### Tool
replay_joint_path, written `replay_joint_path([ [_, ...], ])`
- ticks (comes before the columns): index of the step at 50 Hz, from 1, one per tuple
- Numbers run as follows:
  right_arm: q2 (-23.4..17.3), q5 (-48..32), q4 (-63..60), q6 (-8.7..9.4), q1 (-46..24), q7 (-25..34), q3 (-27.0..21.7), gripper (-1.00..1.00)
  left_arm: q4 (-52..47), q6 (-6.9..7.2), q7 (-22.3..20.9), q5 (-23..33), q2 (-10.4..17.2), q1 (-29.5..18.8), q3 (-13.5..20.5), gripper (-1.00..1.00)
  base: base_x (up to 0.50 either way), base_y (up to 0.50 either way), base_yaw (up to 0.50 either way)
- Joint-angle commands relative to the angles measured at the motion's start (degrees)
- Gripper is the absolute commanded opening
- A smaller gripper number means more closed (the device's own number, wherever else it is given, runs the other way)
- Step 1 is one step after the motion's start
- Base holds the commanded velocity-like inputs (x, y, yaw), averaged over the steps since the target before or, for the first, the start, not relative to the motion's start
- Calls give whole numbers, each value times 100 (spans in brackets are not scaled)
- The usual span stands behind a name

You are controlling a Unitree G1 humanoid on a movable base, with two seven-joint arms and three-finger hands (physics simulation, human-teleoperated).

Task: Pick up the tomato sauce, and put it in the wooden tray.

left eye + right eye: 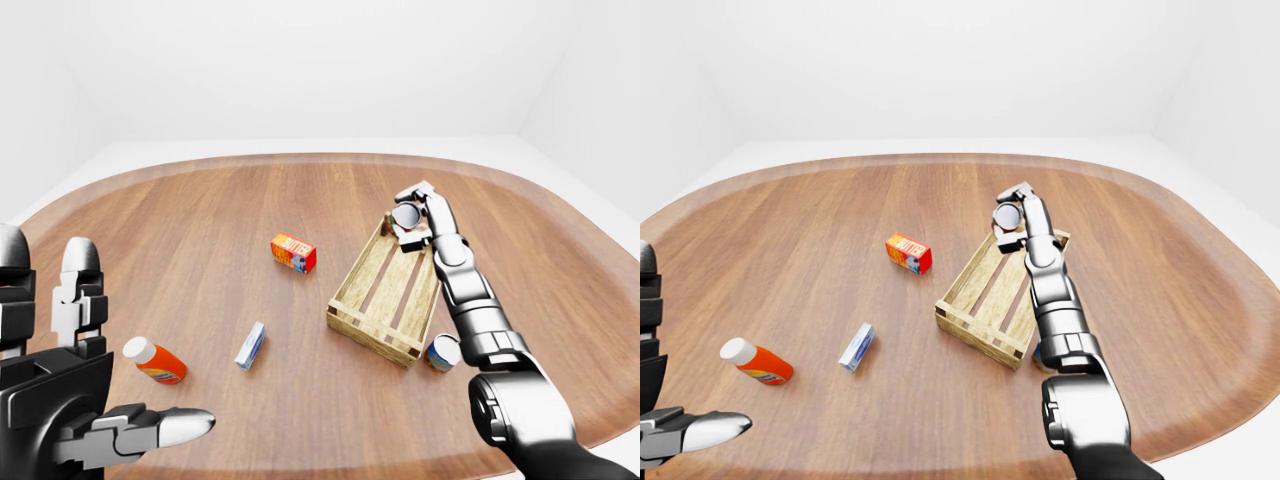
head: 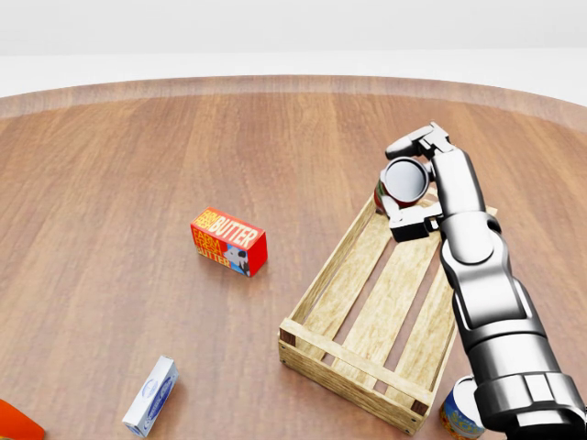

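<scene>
I have the right hand (image 2: pixel 410 188) closed around the sauce can (image 2: pixel 404 180), fingers above and thumb below, with the can lying on its side and its dark end facing the head camera. The can sits over the tray's (image 2: pixel 323 275) top end in the head view; I cannot tell whether it touches the slats or hangs just clear of them. I judge the can stiff, fairly heavy for its size and smooth-walled, so it can roll or slip in a loose hold; the grip belongs across the cylinder wall at mid-length, not on the rims. The head view shows the can's end and the finger placement closely, but not the left hand. The left-eye view shows the left hand (image 1: pixel 70 400) at the lower left, fingers spread and holding nothing, well apart from the tray. The eye views also show an orange bottle (image 1: pixel 153 361) and a second can (image 1: pixel 441 352) just beside the tray's lower corner, both only partly visible in the head view. The butter box (image 2: pixel 228 241) and a small blue carton (image 2: pixel 151 396) lie left of the tray.
</scene>
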Motion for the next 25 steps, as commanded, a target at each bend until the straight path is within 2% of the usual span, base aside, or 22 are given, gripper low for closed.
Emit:
replay_joint_path([
  [1,-128,84,1584,0,-555,-258,3,-100,4,0,2,-29,16,-21,39,100,0,0,0],
  [25,-95,24,2867,0,-1038,-402,71,-100,18,0,25,-85,43,-50,94,100,0,0,0],
])
